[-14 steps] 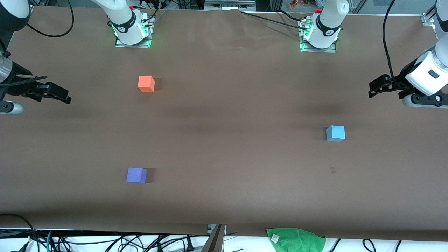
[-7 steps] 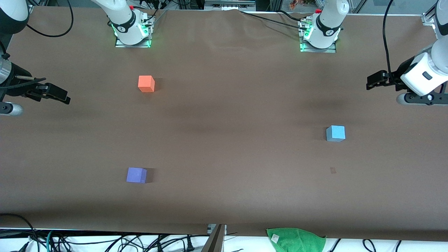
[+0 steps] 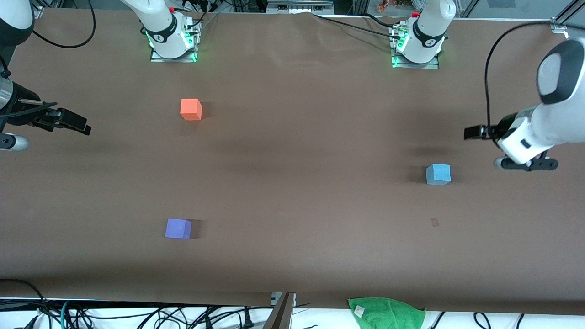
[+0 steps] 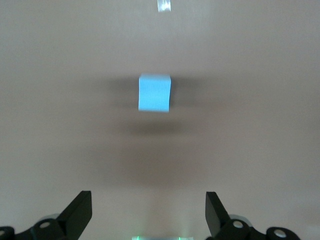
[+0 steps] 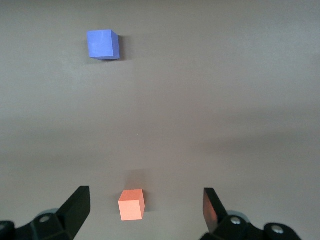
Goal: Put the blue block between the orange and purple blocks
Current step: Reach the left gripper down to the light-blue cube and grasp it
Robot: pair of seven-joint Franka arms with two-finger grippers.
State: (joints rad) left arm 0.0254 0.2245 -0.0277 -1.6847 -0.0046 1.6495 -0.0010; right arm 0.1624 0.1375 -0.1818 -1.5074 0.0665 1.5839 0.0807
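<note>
The blue block (image 3: 438,174) (image 4: 154,93) sits on the brown table toward the left arm's end, with nothing touching it. The orange block (image 3: 191,109) (image 5: 132,204) lies toward the right arm's end, close to that arm's base. The purple block (image 3: 178,228) (image 5: 103,44) lies at the same end, nearer the front camera. My left gripper (image 3: 477,132) (image 4: 147,200) hangs open and empty over the table beside the blue block. My right gripper (image 3: 84,127) (image 5: 145,197) waits open and empty over the right arm's end of the table.
A green cloth (image 3: 387,313) lies at the table's edge nearest the front camera. A small dark mark (image 3: 434,222) is on the table, nearer the camera than the blue block. The two arm bases (image 3: 171,39) (image 3: 418,43) stand along the table's edge farthest from the camera.
The left arm has swung down and inward, bringing its gripper closer to the blue block. The right arm and all three blocks have stayed put.
</note>
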